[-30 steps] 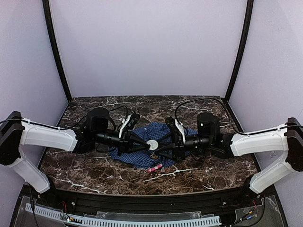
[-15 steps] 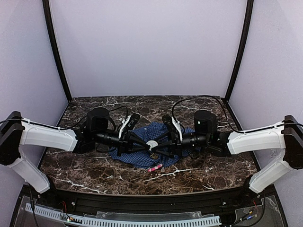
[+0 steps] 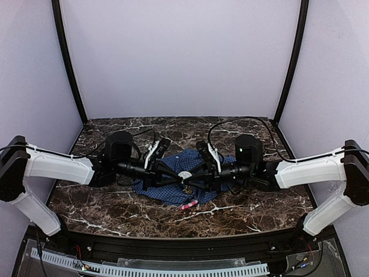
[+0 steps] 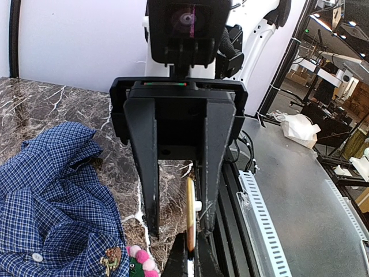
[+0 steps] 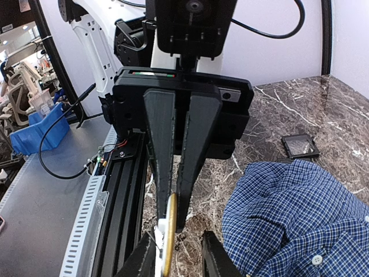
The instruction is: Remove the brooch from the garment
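At the left, the left arm [image 3: 63, 167] reaches in low over the dark marbled table [image 3: 104, 202]. The left gripper [image 5: 173, 214] is clenched on the brooch [image 4: 190, 213], pinching its two faces at the fingertips so that the disc stands on edge between the arms. Held that way, its far half and whatever fastening sits on it are left free for the other claw. The brooch hangs over the middle of the blue shirt [image 3: 158, 191], raised above the cloth. Neither wrist view shows fabric on it, though I cannot tell whether its pin is caught in the cloth. From the right, the right gripper [image 4: 180, 226] meets it head-on with its jaws apart, one finger on each side of the disc, grasping nothing. That straddle looks meant for taking the brooch over or working its clasp while the left claw holds it steady. The shirt lies crumpled in a loose heap, so it would give little to pull against. The brooch is thin, hard and round, gold along the rim, with a white face and a small white stub on one side. The shirt is soft cloth in a fine blue-and-white check, with small white buttons [image 5: 316, 259]. A pink bobbled trinket [image 3: 188, 204] lies at its near edge, and a small bronze-coloured ornament [image 4: 109, 261] sits on the cloth. The fingers of both claws are matt black, long and tapering.
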